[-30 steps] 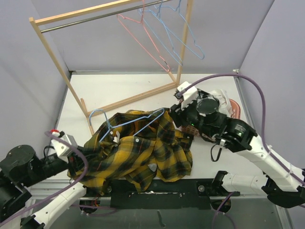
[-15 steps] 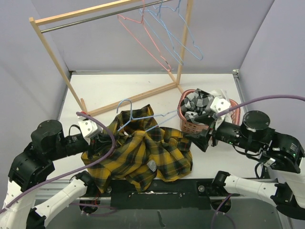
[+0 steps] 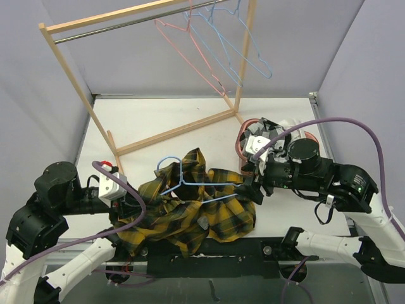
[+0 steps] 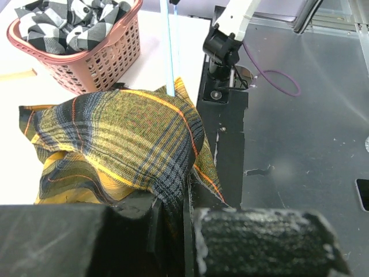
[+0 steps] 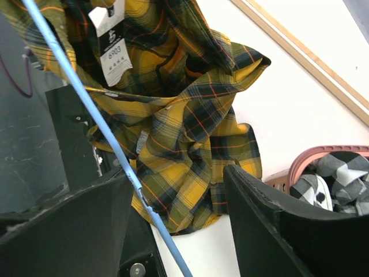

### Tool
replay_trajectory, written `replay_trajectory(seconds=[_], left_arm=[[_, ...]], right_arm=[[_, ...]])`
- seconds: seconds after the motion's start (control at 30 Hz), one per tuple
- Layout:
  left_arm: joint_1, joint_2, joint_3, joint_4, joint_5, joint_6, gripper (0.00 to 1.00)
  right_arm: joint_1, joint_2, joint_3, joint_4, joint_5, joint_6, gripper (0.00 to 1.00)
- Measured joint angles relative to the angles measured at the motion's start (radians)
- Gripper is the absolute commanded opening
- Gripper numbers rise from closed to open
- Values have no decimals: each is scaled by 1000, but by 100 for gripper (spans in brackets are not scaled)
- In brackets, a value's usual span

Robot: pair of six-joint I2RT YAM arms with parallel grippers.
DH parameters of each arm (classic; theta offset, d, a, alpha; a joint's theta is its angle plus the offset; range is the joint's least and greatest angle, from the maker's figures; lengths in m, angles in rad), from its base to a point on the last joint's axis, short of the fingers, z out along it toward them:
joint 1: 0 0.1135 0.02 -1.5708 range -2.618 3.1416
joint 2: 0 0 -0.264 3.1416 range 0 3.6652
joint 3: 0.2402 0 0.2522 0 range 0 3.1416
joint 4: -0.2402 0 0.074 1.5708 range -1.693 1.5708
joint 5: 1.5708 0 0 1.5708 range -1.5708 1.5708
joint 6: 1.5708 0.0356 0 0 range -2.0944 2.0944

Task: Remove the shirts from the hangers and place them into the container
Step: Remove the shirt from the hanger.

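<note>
A yellow-and-black plaid shirt [image 3: 190, 212] lies bunched on the table's near side, with a light blue hanger [image 3: 190, 185] still threaded through it. My left gripper [image 3: 130, 201] is shut on a fold of the plaid shirt [image 4: 115, 138] at its left edge. My right gripper [image 3: 250, 190] stands open at the shirt's right side. The hanger wire [image 5: 86, 98] runs between its jaws, against the left finger [image 5: 86, 231]. The pink container [image 3: 241, 144] at the right holds a black-and-white check shirt [image 3: 269, 134] and some white cloth.
A wooden rack [image 3: 69, 69] with a metal rail stands at the back. A pink-red hanger [image 3: 190, 57] and light blue hangers [image 3: 243, 54] hang bare on it. The rack's foot bar [image 3: 177, 130] crosses the table behind the shirt. Purple cables loop over both arms.
My right gripper has come away from the container, toward the near side, to the hanger's right end. The left arm has moved slightly right, and the hanger has swung round.
</note>
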Motion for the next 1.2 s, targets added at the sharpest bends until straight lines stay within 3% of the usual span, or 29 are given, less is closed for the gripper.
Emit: replay_trajectory(seconds=[0.07, 0.13, 0.2, 0.33, 0.47, 0.73, 0.87, 0.93, 1.03, 1.2], left_arm=[[0, 0, 0, 0, 13, 0, 0], [0, 0, 0, 0, 18, -1, 0], [0, 0, 0, 1, 11, -2, 0], [1, 1, -8, 53, -78, -27, 5], [-2, 32, -23, 142, -208, -82, 12], [-4, 348, 81, 266, -441, -174, 25], [-4, 441, 77, 309, -525, -192, 52], [-4, 429, 34, 348, -584, -219, 68], [-4, 348, -58, 373, -657, -235, 76], [-4, 142, -175, 363, -763, -236, 80]], right_arm=[[0, -4, 0, -1, -27, -7, 38], [0, -4, 0, -5, -51, -14, 11], [0, -4, -3, -15, -87, -26, 0], [8, -12, -21, -61, -168, -40, 0], [6, -27, -24, -56, -149, -19, 0], [-8, -30, -21, -58, 53, 58, 0], [-8, -28, -10, -56, 150, 97, 0], [-5, -23, -4, -46, 174, 115, 0], [-5, -17, 3, -42, 210, 132, 0], [-5, 9, 3, -43, 257, 146, 0]])
